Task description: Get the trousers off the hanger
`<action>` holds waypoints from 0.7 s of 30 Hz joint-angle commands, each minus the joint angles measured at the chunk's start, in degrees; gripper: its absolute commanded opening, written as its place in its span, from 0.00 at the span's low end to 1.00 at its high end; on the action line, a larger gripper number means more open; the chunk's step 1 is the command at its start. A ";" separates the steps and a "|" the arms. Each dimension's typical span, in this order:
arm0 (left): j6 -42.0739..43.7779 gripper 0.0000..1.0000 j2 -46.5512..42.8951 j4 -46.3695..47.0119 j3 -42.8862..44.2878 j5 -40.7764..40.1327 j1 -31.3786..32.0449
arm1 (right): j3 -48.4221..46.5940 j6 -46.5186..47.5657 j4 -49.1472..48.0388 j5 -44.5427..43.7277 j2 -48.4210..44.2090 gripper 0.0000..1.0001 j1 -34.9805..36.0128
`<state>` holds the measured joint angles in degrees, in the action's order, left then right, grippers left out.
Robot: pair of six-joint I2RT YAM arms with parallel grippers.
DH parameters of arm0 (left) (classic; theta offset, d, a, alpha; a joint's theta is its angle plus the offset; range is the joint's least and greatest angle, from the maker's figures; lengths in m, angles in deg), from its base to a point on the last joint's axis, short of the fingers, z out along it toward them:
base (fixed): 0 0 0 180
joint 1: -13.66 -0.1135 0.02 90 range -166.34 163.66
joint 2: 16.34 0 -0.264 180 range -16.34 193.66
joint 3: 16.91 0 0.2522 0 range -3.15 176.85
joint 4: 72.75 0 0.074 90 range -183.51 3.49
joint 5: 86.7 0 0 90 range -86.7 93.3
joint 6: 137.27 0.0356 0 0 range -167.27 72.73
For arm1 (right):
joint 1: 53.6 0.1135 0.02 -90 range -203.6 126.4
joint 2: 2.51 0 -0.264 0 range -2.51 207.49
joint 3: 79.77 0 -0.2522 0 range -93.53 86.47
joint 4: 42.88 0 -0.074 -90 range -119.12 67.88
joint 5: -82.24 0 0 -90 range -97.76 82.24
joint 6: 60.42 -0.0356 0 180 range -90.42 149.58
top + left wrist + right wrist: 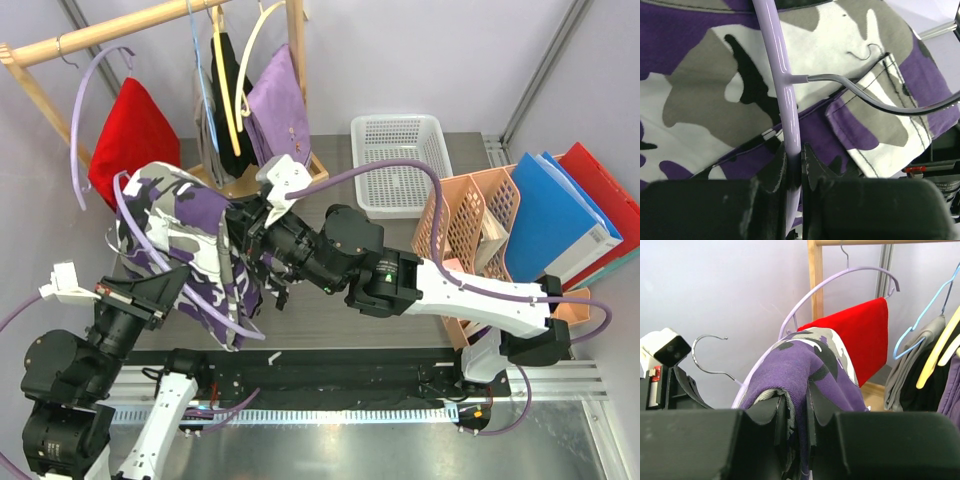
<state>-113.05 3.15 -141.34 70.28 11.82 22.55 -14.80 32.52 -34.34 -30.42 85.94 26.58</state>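
The purple, white and black camouflage trousers [190, 225] hang draped over a lilac hanger [128, 215] held off the rack, above the table at the left. My left gripper [168, 287] is shut on the hanger's lilac bar [782, 90], just below its metal hook [865, 95], with the camouflage cloth [700, 90] behind. My right gripper [247, 232] is shut on a fold of the camouflage trousers [800, 365] at their right edge. The plain lilac trousers [280, 105] hang on a cream hanger on the wooden rack [100, 35].
A red garment [130, 130] on a second lilac hanger and black and grey garments [225, 80] hang on the rack. A white basket [400, 160], an orange file organiser [470, 215] and blue and red folders [555, 210] stand at the right.
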 commanded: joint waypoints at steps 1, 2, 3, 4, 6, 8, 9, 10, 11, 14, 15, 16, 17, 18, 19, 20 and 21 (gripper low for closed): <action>3.46 0.00 -0.50 -5.90 -0.92 1.77 0.17 | -7.71 -1.36 -24.58 -2.21 -9.60 0.01 -0.73; 3.55 0.00 -0.50 -6.08 -1.01 1.68 0.17 | -7.88 -0.75 -25.10 -2.31 -9.87 0.01 -0.73; 3.73 0.00 -0.85 -6.34 -1.18 1.68 0.17 | -8.41 -0.22 -25.11 -2.48 -10.13 0.01 -0.73; 3.90 0.00 -0.94 -6.52 -1.53 1.60 0.17 | -8.67 0.92 -25.11 -2.57 -10.48 0.01 -0.73; 3.99 0.00 -1.38 -7.04 -2.23 1.68 0.17 | -9.38 2.06 -25.37 -3.01 -11.44 0.01 -0.73; 4.17 0.00 -1.82 -7.83 -2.85 1.33 0.17 | -10.25 3.47 -25.55 -3.19 -11.89 0.01 -0.73; 4.17 0.00 -2.34 -8.01 -3.46 1.16 0.17 | -10.69 4.00 -25.46 -3.19 -12.15 0.01 -0.73; 4.25 0.00 -2.61 -8.19 -3.82 1.15 0.17 | -11.05 4.35 -25.29 -3.01 -12.76 0.01 -0.73; 4.17 0.00 -2.87 -8.62 -4.08 0.89 0.17 | -12.09 5.49 -24.68 -3.01 -12.94 0.01 -0.73; 4.43 0.00 -3.58 -9.50 -4.61 0.80 0.17 | -14.12 6.99 -22.66 -3.18 -13.82 0.01 -0.73; 4.52 0.00 -3.49 -9.68 -4.52 0.37 0.17 | -14.56 8.47 -22.04 -3.19 -14.09 0.01 -0.73; 4.69 0.00 -3.32 -9.94 -4.44 0.28 0.17 | -14.83 9.09 -21.51 -3.36 -14.52 0.01 -0.73; 4.96 0.00 -3.23 -10.38 -4.35 0.01 0.17 | -15.00 9.80 -20.64 -3.71 -15.31 0.01 -0.73; 5.22 0.00 -3.31 -10.65 -4.09 -0.42 0.17 | -15.01 11.28 -20.19 -4.41 -15.93 0.01 -0.73; 5.31 0.00 -3.14 -10.82 -4.00 -0.51 0.17 | -14.92 12.08 -18.88 -4.68 -16.46 0.01 -0.73; 5.48 0.00 -3.05 -10.91 -3.91 -0.60 0.17 | -14.40 13.05 -18.35 -5.11 -17.85 0.01 -0.64; 5.66 0.00 -2.88 -11.00 -3.65 -0.78 0.17 | -13.78 14.80 -17.73 -6.08 -18.74 0.01 -0.73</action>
<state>-109.81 0.07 -152.80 65.41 11.90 22.66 -24.44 41.77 -39.06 -34.24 74.99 26.14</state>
